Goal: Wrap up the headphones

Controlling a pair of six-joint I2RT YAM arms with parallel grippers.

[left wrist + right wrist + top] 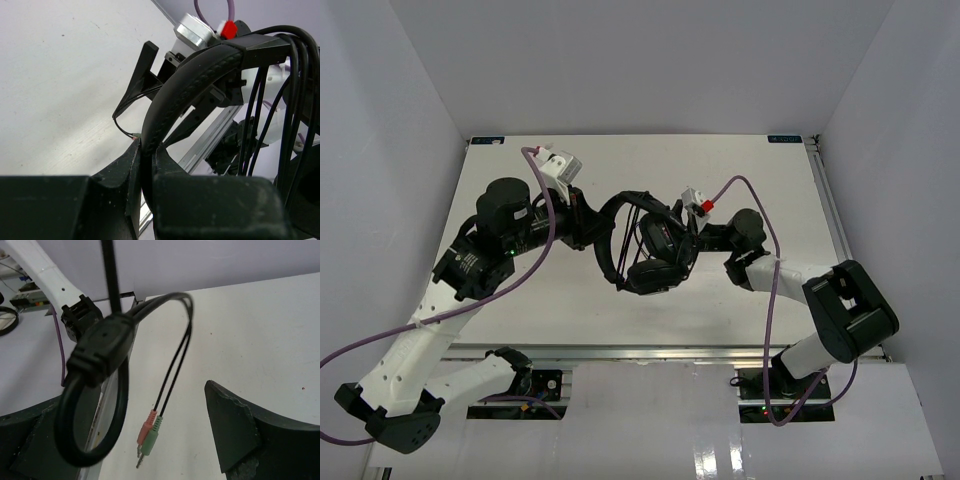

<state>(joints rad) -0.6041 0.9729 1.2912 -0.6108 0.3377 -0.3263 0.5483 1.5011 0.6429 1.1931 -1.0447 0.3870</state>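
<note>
Task item: black over-ear headphones (655,272) with padded earcups and a thin arched headband, at about the middle of the white table (770,170), well apart from all four edges.
Headband: black, stitched and padded (200,75); it arcs up out of my left pincer, clear of the table top.
Left pincer (584,224): closed tight on the headband; in the left wrist view (147,160) the band is clamped between my two black fingers, with no gap on either side.
Earcups: toward the right side of the headphones, between my two pincers; whether they rest on the table I cannot tell.
Cable: thin and black; several strands (295,100) run side by side over the headband and hang down past it.
Right pincer (692,240): spread wide and gripping nothing, just beside the earcups on their right.
Right wrist view: my two dark fingers stand far apart (132,405), with the cable's end dangling in the gap.
Inline block: a black rectangular moulding (100,347) on the cable, with a thicker loop curling below it; the loop crosses in front of my finger (30,440), and contact there I cannot tell.
Twin leads: two thin black wires (177,355) bend over and drop from the block.
Plugs: one pink (146,429) and one green (154,432), side by side and touching, metal tips pointing down above the table.
</note>
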